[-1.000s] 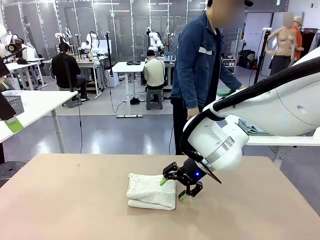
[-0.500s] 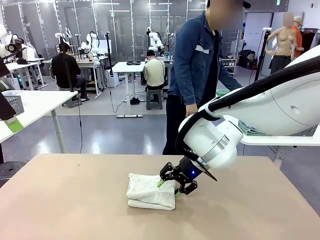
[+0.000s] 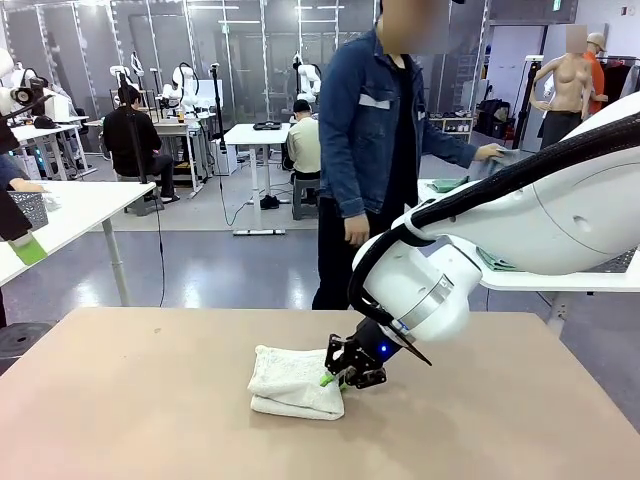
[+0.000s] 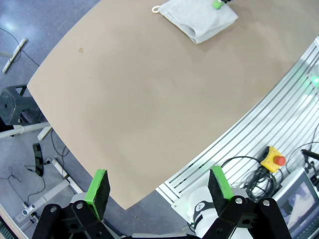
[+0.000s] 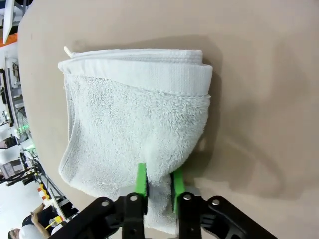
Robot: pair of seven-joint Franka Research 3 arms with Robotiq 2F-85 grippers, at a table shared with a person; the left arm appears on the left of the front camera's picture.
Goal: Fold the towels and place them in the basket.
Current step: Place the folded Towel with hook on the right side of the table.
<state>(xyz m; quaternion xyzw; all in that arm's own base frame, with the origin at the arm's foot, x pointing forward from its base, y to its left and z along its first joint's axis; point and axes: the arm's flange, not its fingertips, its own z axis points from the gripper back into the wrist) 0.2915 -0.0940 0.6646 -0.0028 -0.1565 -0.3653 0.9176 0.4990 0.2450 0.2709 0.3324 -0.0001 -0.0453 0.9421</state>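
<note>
Nearest the right gripper (image 5: 158, 177), the edge of the towel (image 5: 134, 124) is hidden between and behind its fingers.

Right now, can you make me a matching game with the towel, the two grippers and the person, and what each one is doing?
Things:
1. folded white towel
2. right gripper
3. left gripper
4. person in the denim jacket

States:
A. open, holding nothing
B. standing beyond the tan table
C. lying on the table
D. shut on the towel's edge

Pairs: 1-C, 2-D, 3-A, 4-B.
</note>
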